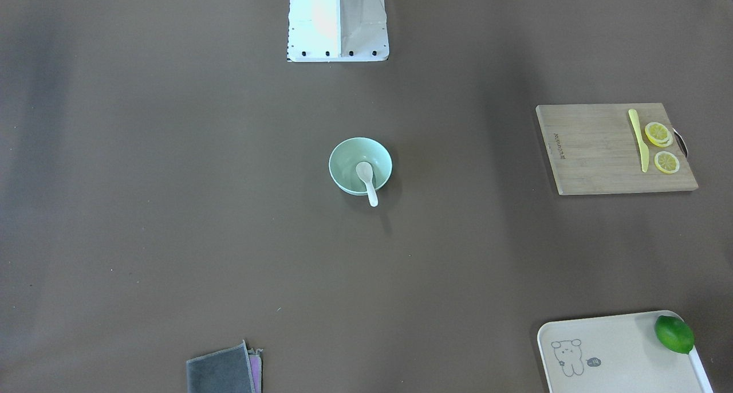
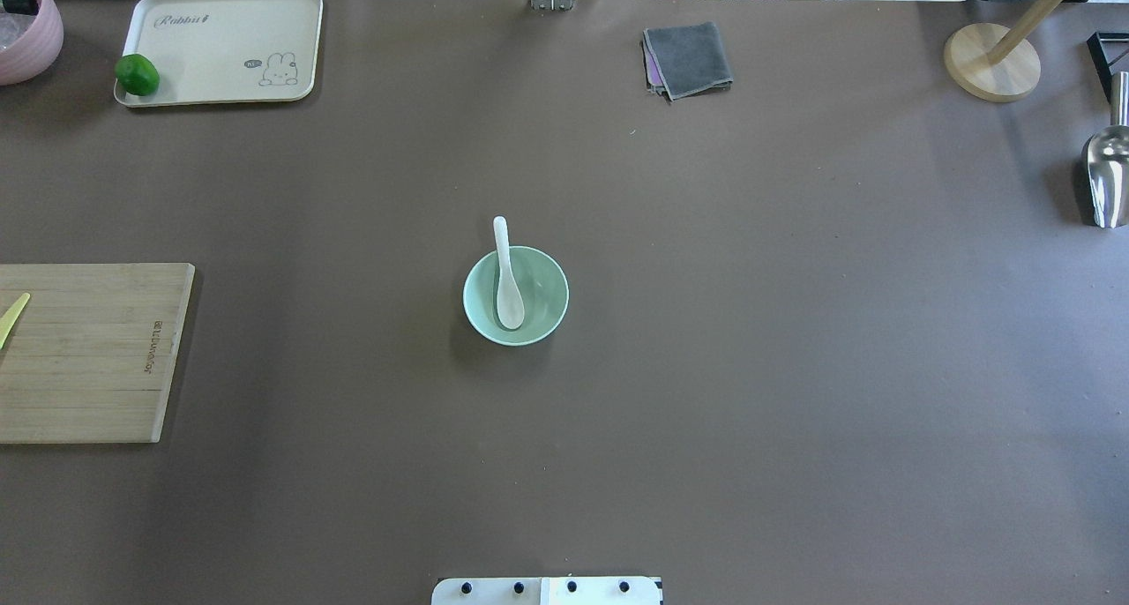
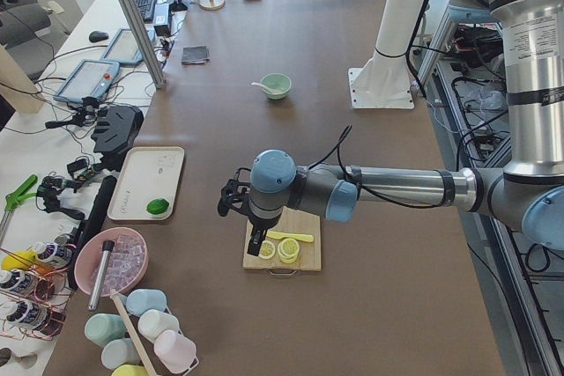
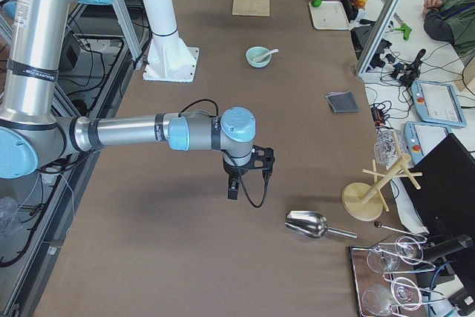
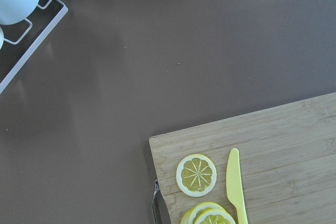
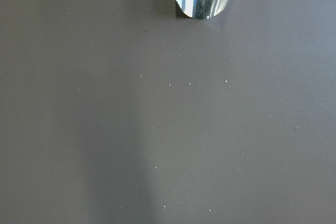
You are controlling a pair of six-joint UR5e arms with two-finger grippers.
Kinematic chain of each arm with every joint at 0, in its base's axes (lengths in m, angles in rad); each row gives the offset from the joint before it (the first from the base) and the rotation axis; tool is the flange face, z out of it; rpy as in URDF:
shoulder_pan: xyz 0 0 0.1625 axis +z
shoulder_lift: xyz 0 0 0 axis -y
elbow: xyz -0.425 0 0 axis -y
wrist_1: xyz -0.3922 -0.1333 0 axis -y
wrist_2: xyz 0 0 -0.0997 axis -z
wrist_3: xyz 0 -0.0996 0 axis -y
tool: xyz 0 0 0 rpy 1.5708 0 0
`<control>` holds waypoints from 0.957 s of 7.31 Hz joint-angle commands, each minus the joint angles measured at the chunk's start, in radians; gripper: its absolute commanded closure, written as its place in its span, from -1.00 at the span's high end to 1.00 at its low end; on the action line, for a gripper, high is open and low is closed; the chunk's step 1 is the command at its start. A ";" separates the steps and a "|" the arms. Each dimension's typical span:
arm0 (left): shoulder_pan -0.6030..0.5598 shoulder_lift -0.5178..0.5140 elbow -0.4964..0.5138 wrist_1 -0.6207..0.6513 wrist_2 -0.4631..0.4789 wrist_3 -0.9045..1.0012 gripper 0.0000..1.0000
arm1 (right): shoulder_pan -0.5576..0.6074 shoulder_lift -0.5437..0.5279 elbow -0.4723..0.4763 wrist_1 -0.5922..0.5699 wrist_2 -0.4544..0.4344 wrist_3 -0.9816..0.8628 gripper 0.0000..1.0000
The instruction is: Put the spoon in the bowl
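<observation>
The white spoon (image 1: 366,179) lies in the mint-green bowl (image 1: 345,165) at the table's middle, scoop inside and handle sticking out over the rim. Both also show in the overhead view, spoon (image 2: 507,280) and bowl (image 2: 544,298). My left gripper (image 3: 254,244) hangs over the cutting board's end, far from the bowl (image 3: 278,85). My right gripper (image 4: 233,189) hangs over bare table, far from the bowl (image 4: 256,58). Each gripper shows only in a side view, so I cannot tell whether either is open or shut.
A wooden cutting board (image 1: 595,152) holds a yellow knife (image 1: 637,138) and lemon slices (image 1: 658,134). A cream tray (image 2: 220,45) carries a lime (image 2: 137,74). A grey cloth (image 2: 688,58), a metal scoop (image 2: 1107,177) and a wooden stand (image 2: 992,63) sit at the edges.
</observation>
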 commanded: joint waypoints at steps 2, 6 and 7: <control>0.000 0.015 -0.001 -0.003 -0.001 0.001 0.95 | -0.001 0.000 -0.003 0.000 0.003 0.000 1.00; 0.000 0.033 -0.007 -0.026 -0.003 0.001 0.95 | -0.002 0.000 -0.002 0.000 0.006 0.000 1.00; 0.000 0.038 -0.012 -0.026 -0.006 0.001 0.95 | -0.002 0.000 -0.002 0.000 0.006 0.000 1.00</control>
